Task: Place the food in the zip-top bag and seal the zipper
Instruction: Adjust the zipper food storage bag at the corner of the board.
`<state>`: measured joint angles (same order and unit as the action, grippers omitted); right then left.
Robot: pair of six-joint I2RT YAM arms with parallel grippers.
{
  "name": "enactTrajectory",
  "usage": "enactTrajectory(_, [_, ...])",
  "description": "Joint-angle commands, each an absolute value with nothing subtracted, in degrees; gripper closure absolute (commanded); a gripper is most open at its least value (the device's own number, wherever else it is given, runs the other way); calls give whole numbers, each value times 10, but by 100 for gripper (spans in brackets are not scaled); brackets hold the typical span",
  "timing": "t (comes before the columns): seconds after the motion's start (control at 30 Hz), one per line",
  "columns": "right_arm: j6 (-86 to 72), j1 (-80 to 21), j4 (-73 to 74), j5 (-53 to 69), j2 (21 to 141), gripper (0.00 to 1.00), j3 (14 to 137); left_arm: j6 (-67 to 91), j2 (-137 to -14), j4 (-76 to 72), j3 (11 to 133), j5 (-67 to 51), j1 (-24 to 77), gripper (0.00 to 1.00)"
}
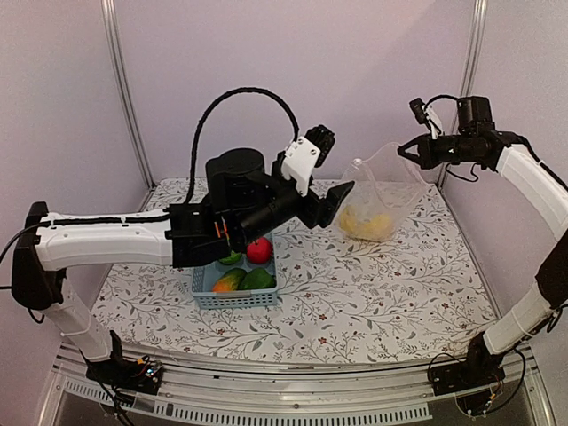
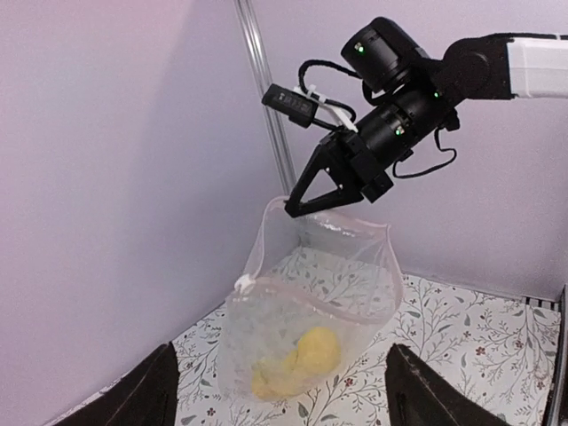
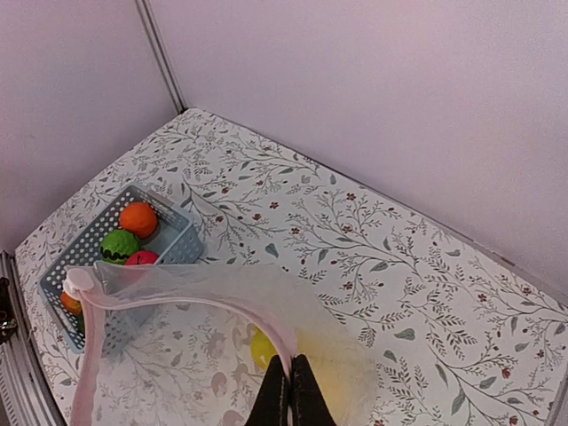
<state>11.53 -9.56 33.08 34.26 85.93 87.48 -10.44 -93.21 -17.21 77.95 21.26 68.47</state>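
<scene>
The right arm (image 1: 532,182) rises high, elbow bent, its right gripper (image 1: 410,151) pinched shut on the zipper (image 3: 277,342), so the zip-top bag (image 1: 377,191) hangs beneath that claw (yellow food (image 2: 297,364) inside). The left arm (image 1: 106,240) stretches level, its left gripper (image 1: 337,204) wide open and empty, facing the bag.

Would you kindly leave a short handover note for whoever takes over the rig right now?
Right gripper: jaws shut on the rim of the zip-top bag, holding its mouth up and open.
Left gripper: open, empty, raised, facing the bag.
Done: yellow food is in the bag.
Left: red apple, orange piece and green pieces are in the basket; zipper is unsealed.
</scene>
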Motion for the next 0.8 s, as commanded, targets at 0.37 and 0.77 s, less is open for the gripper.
enactTrajectory(0.37, [138,-42,247,197,905,100,937,69,-876,20,647,286,587,21])
enactTrajectory(0.77, [130,-79,186,360,878,100,738,157,-879,213,649,176,452,16])
